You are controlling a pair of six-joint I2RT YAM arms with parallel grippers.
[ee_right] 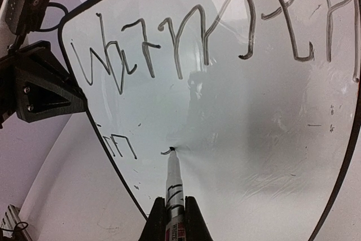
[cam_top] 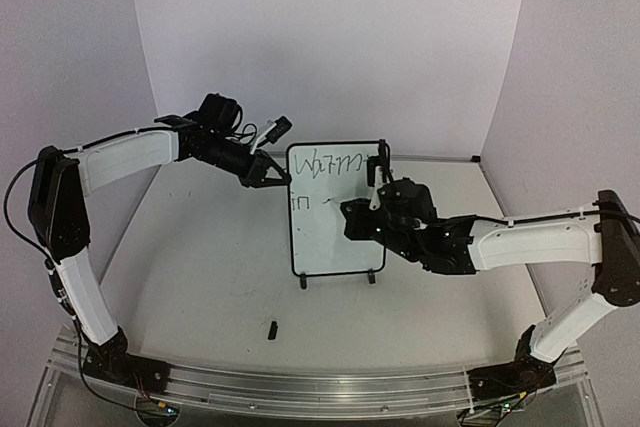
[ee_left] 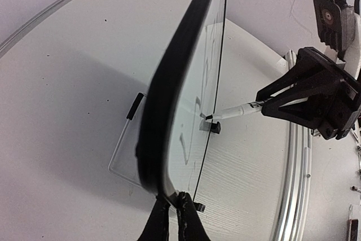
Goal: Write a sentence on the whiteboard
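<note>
The whiteboard [cam_top: 335, 242] stands upright on the table's middle, black-framed. Its sentence reads "Warmth" [ee_right: 214, 32] on the top line and "in" [ee_right: 119, 145] below at the left. My left gripper [cam_top: 283, 179] is shut on the board's upper left frame edge [ee_left: 169, 94]; its jaws [ee_left: 174, 204] pinch that frame. My right gripper [ee_right: 175, 201] is shut on a white marker [ee_right: 172, 182]. The marker's tip touches the board just right of "in", beside a short fresh stroke. From the left wrist, the marker [ee_left: 237, 111] meets the board's face.
A small black cap [cam_top: 272, 328] lies on the table in front of the board. The board rests on two little black feet [cam_top: 303, 283]. An aluminium rail [cam_top: 320, 387] runs along the near edge, and white walls close in the back and sides.
</note>
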